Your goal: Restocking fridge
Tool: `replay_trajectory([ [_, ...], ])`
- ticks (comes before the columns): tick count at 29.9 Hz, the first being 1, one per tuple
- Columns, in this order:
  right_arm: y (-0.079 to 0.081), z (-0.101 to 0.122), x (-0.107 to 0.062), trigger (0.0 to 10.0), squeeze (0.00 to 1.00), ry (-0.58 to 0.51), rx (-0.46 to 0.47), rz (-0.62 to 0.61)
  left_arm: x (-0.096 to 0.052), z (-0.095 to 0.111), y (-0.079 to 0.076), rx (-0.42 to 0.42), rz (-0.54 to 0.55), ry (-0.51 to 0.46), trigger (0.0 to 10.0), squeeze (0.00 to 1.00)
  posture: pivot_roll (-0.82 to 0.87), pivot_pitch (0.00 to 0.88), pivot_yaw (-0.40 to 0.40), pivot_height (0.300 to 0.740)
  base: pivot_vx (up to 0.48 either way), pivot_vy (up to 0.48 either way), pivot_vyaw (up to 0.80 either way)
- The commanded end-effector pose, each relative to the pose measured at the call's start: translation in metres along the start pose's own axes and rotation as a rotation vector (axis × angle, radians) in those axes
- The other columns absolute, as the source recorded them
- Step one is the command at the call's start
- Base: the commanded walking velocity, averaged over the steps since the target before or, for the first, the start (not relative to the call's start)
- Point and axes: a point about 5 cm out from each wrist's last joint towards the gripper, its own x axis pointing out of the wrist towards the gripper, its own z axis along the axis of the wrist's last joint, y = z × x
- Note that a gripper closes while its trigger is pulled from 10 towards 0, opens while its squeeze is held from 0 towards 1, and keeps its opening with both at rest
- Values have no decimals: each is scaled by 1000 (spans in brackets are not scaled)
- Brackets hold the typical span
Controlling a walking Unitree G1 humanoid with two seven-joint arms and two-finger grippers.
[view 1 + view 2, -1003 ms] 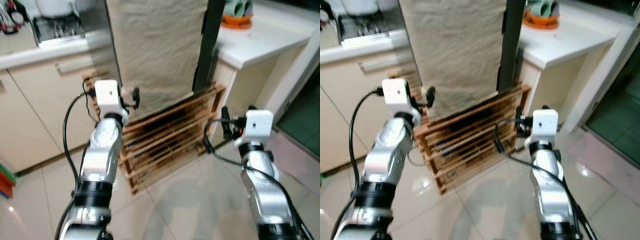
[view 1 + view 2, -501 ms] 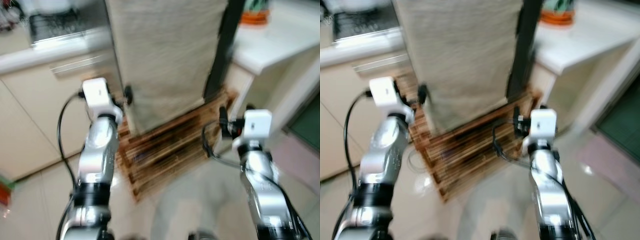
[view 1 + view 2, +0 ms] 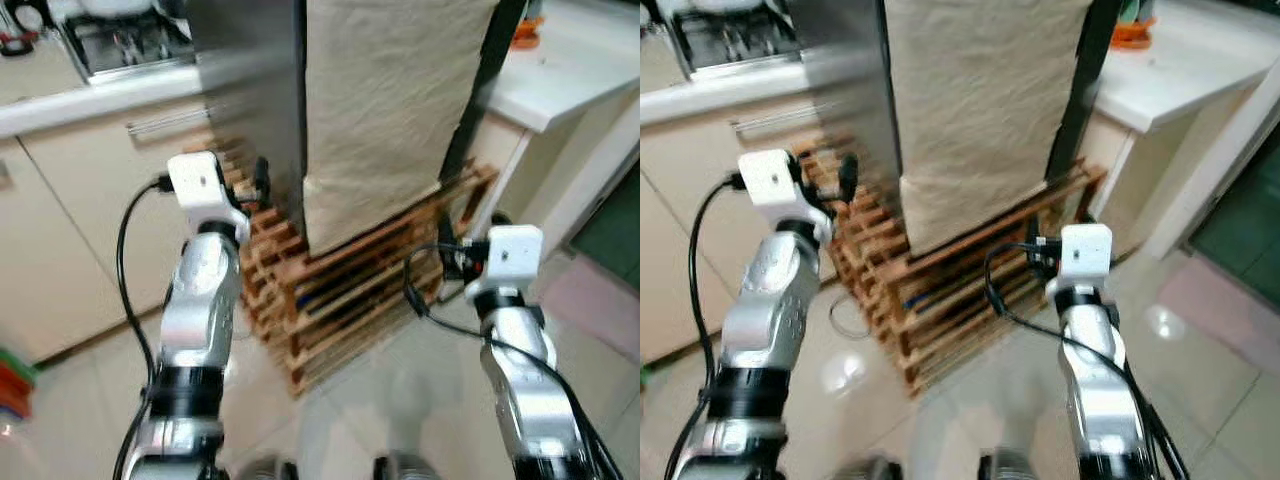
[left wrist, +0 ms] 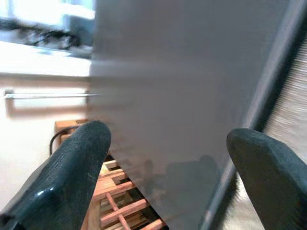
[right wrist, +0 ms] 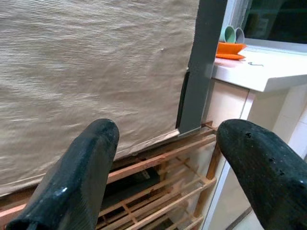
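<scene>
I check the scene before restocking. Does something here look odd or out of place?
Yes. A beige cloth hangs over the front of the grey fridge, and the fridge stands on a wooden slatted rack instead of on the floor. Both grippers, left and right, are open and hold nothing.

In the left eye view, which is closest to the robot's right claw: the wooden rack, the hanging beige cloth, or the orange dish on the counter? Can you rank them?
From the right gripper:
1. Wooden rack, low on the floor, right beside the gripper toward the robot's left.
2. Beige cloth, hanging over the rack, above and ahead.
3. Orange dish, on the white counter at the far right, plainly farthest.
</scene>
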Motion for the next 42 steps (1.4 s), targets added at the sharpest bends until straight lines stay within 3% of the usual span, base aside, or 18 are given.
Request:
replay_trajectory([
  [1, -3, 8, 1, 10000, 0, -32, 0, -10, 4, 4, -9, 32, -55, 0, 10000, 0, -92, 0, 19, 684, 0, 0, 0],
  [4, 0, 7, 2, 10000, 0, -31, 9, -6, 17, 5, -24, 37, -180, 45, 10000, 0, -90, 0, 21, 684, 0, 0, 0],
  [11, -3, 9, 5, 10000, 0, -35, 31, -33, 28, 13, -15, 50, -196, 31, 10000, 0, -98, 0, 31, 684, 0, 0, 0],
  [21, -1, 8, 4, 10000, 0, -34, 23, -24, 25, 12, -13, 51, -222, 11, 10000, 0, -93, 0, 26, 684, 0, 0, 0],
  [31, 0, 13, 5, 10000, 0, -70, 42, -1, 22, 4, -11, 80, -224, 36, 10000, 0, -87, 0, 25, 739, 0, 0, 0],
  [42, 0, 12, 5, 10000, 0, -72, 32, 16, 21, 1, -16, 116, -258, 28, 10000, 0, -92, 0, 18, 740, 0, 0, 0],
])
